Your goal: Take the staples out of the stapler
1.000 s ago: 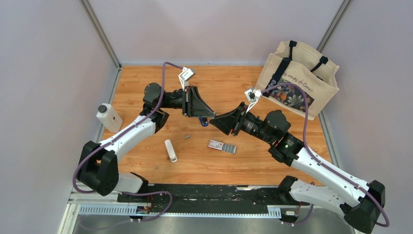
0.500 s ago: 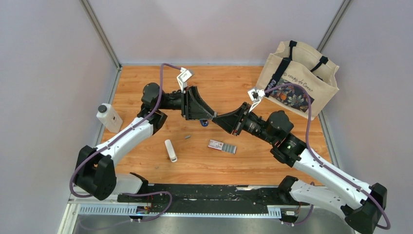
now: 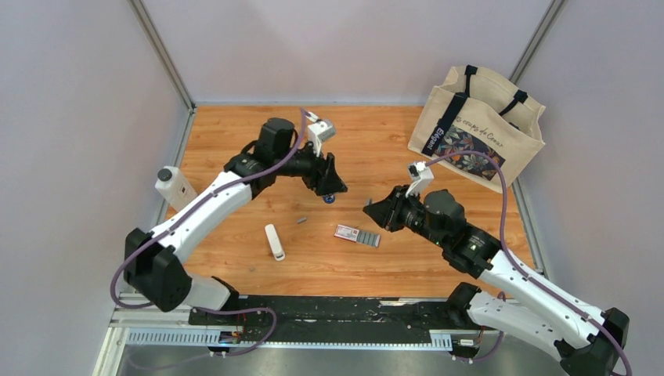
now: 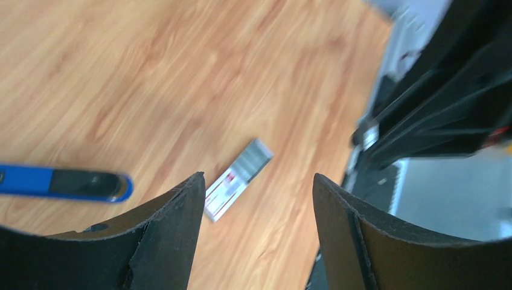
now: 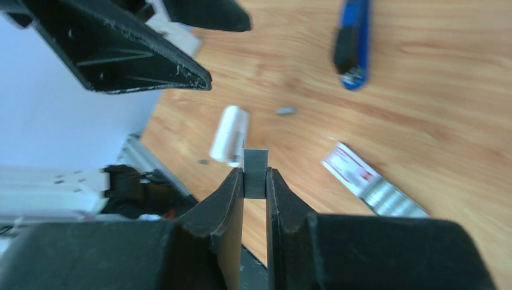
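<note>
The blue stapler (image 3: 330, 197) lies on the wooden table with its black side showing in the left wrist view (image 4: 60, 183), and it appears at the top of the right wrist view (image 5: 353, 42). My left gripper (image 3: 338, 188) hovers well above and beside it, open, nothing between its fingers (image 4: 258, 178). My right gripper (image 3: 368, 207) is a short way to the stapler's right, shut on a short grey strip of staples (image 5: 255, 172) that sticks out past its fingertips.
A pink-and-white staple box (image 3: 357, 235) lies near the middle, a white rounded stick (image 3: 274, 241) to its left, and a small grey bit (image 3: 301, 220) between them. A white bottle (image 3: 175, 188) stands at the left edge. A canvas bag (image 3: 478, 125) stands back right.
My left gripper has opened and let go of the strip of staples. My right gripper has drawn back to the right and nearer, holding the strip of staples.
</note>
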Controlling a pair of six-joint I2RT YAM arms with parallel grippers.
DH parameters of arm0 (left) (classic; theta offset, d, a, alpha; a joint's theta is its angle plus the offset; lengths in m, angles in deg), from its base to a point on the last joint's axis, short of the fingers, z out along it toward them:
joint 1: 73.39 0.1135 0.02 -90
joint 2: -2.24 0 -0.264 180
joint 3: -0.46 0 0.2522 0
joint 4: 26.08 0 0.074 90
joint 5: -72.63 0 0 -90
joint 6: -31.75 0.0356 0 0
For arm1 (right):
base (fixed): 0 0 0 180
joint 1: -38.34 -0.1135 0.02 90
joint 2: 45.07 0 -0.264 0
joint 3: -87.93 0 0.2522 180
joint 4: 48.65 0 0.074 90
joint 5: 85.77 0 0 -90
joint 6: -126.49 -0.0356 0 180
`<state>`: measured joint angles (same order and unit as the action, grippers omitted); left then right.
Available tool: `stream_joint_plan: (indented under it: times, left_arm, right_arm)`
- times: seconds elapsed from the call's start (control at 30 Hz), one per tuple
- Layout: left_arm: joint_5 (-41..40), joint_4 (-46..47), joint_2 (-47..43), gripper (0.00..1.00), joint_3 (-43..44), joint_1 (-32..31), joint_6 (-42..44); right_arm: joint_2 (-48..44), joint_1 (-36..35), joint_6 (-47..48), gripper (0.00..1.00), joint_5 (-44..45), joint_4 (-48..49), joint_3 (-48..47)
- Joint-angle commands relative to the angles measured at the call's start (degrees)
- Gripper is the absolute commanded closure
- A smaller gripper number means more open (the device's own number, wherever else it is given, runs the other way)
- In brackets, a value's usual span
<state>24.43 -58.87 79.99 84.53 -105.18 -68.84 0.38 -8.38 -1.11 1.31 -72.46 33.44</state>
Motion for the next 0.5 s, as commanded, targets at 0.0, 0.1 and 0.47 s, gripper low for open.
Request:
stream_joint_plan:
  times: [0.0,0.1,0.47]
  left_arm:
    - [-10.8,-10.0,6.4,0.27,0.9,-3.4,15.1]
    - [-13.9,-10.5,11.0,0.26,2.4,-6.3,19.5]
    - [-13.6,-4.0,22.5,0.34,3.6,-11.1,19.8]
  right_arm:
    - [-3.1,0.4,-1.5,0.82,14.3,-12.1,2.7]
    - [-5.4,0.5,-2.4,0.83,16.7,-14.2,5.0]
    - [-12.4,0.9,-4.3,0.82,21.5,-20.7,7.9]
